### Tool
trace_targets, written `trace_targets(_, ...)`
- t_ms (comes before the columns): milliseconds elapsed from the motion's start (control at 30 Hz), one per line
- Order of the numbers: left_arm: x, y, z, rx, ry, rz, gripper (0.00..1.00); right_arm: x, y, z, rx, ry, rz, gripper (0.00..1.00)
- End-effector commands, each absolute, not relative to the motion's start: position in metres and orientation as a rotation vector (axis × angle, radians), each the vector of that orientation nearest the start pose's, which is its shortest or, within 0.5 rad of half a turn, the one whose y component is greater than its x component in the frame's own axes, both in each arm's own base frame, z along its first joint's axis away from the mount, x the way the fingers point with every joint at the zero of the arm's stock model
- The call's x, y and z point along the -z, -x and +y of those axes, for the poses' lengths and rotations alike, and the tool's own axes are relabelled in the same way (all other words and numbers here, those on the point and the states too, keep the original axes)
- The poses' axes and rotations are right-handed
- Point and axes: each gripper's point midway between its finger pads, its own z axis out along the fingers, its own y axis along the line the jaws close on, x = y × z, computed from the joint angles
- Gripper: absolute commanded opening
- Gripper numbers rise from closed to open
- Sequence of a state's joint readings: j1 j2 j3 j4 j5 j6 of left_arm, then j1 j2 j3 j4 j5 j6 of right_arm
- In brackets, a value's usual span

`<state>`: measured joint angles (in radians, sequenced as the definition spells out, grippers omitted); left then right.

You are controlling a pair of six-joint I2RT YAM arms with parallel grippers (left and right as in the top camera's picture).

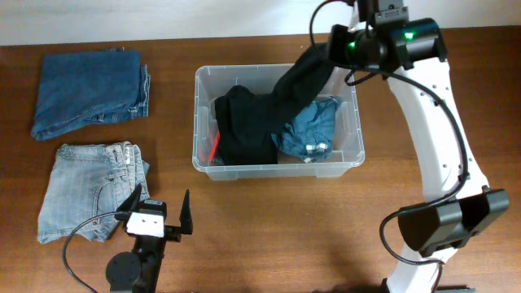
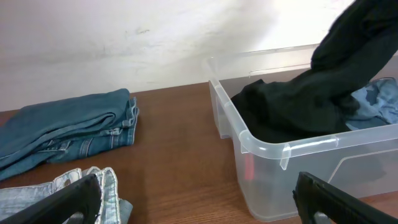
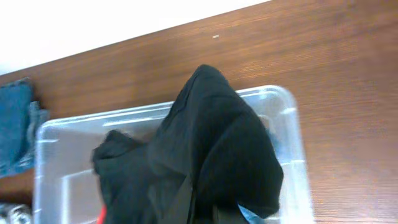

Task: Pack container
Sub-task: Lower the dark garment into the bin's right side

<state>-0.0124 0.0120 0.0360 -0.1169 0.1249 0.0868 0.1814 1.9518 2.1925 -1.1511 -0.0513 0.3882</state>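
Above the far right corner of the container (image 1: 277, 172), the right gripper (image 1: 332, 50) is clamped on a black garment (image 1: 252, 122) trailing down inside. Lowering toward the middle before release should keep fabric off the rim. The container sits in the middle of the table (image 1: 285, 236), mouth up, long axis left to right. The left gripper (image 1: 160, 205) gapes empty beside pale jeans (image 1: 85, 191)

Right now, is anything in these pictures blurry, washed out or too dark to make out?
Overhead view: evenly lit and sharp, container included. Left wrist view: the fingers of the left tool are blurred smears at the bottom, and a glint runs along the container's rim. Right wrist view: the wall is blown out white, while the black garment is so dark its folds barely show.
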Motion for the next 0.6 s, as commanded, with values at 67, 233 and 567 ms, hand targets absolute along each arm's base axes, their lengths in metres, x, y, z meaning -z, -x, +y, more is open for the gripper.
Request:
trace_targets(67,-0.159,-0.242,-0.025,0.048,-0.19,1.653,0.99,-0.292,-0.486,0.065,-0.151,-0.236,2.453,0.04)
trace_targets(233,-0.159,-0.242,-0.025,0.048,-0.19,1.652,0.99,-0.303,-0.484,0.048,-0.053,-0.248,2.414,0.04)
trace_targets(567,-0.159,-0.242,-0.025,0.048,-0.19,1.652,0.99,-0.316,-0.476,0.019,0.15,-0.28,2.376,0.04)
